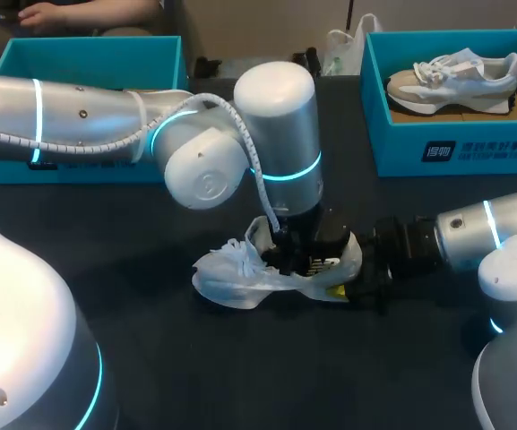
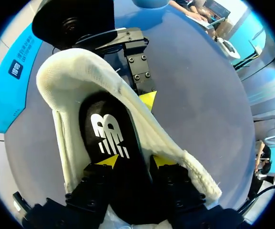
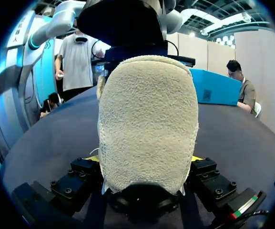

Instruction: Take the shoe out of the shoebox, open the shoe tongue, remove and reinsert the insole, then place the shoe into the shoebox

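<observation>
Shoe: white knit sneaker (image 1: 240, 273) lies mid-bench (image 1: 150, 358), well apart from the teal cardboard shoebox (image 1: 88, 58) | my left hand (image 2: 135, 161): down inside the sneaker, pinching its black foam insole (image 2: 109, 133) | my right hand (image 3: 144, 160): clamped on the sneaker's heel from both sides

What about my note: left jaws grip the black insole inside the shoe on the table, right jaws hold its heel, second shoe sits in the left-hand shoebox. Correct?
Not quite: the head view shows the second shoe in the right-hand shoebox. Otherwise yes: left jaws grip the black insole inside the shoe on the table, right jaws hold its heel.
</observation>
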`<control>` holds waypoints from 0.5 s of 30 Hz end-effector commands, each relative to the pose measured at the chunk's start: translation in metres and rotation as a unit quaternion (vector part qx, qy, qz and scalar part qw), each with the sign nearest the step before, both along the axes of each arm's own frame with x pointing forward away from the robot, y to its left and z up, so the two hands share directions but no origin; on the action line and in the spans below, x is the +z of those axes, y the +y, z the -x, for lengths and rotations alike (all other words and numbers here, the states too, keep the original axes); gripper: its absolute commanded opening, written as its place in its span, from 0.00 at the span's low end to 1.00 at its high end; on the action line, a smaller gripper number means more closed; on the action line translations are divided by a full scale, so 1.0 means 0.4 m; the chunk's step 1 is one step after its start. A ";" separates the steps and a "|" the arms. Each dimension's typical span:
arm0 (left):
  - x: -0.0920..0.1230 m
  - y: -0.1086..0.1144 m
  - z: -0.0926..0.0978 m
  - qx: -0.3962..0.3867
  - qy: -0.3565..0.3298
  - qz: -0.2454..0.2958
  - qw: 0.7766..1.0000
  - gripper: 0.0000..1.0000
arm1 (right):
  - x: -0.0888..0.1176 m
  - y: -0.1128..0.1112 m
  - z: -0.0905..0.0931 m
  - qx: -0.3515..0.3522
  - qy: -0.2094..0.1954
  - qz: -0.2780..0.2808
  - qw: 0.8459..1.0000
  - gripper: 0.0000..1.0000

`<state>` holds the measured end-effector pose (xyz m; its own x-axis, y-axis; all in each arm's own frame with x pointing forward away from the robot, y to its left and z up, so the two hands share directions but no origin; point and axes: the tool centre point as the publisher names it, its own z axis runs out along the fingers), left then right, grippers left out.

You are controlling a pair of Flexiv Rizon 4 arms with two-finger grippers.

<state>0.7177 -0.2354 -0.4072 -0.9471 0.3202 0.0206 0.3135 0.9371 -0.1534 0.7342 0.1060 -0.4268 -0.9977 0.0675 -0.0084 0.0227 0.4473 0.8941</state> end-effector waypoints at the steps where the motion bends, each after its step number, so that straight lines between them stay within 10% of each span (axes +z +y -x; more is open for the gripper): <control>1: -0.024 -0.009 0.015 0.003 -0.013 -0.006 1.000 0.31 | -0.014 0.003 -0.009 -0.002 0.000 0.001 1.000 0.00; 9: -0.023 0.001 -0.004 0.011 -0.023 -0.011 1.000 0.00 | -0.014 0.003 -0.009 -0.002 0.000 0.001 1.000 0.00; 15: 0.011 0.016 -0.019 0.027 -0.014 -0.001 1.000 0.00 | -0.014 0.003 -0.009 -0.002 0.000 0.001 1.000 0.00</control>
